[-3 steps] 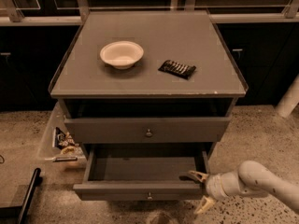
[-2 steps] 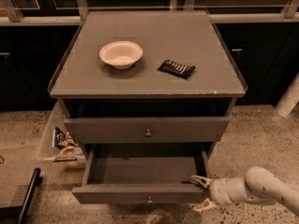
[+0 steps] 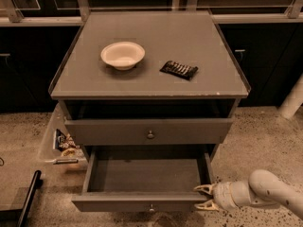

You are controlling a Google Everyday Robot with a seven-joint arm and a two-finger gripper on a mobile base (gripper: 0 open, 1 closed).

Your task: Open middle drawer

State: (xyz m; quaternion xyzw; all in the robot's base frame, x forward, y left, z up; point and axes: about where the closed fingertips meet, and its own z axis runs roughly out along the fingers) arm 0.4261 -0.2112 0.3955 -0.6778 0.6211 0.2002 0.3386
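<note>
One drawer stands pulled well out: the middle drawer (image 3: pixel 144 174), at six o'clock under the cabinet top (image 3: pixel 189 37). The gripper (image 3: pixel 202 197), spread apart, sits at its front panel's right end, five o'clock. Likely nearly done; any further pull should run straight and level.

The middle drawer (image 3: pixel 147 175) is pulled well out of the desk (image 3: pixel 215 46) and lies level, showing its plain grey inside. Its flat grey front panel has a small round metal knob (image 3: pixel 151 207) at the centre, left of the jaws. The gripper (image 3: pixel 206 197) is at the panel's right end, jaws spread apart.
</note>
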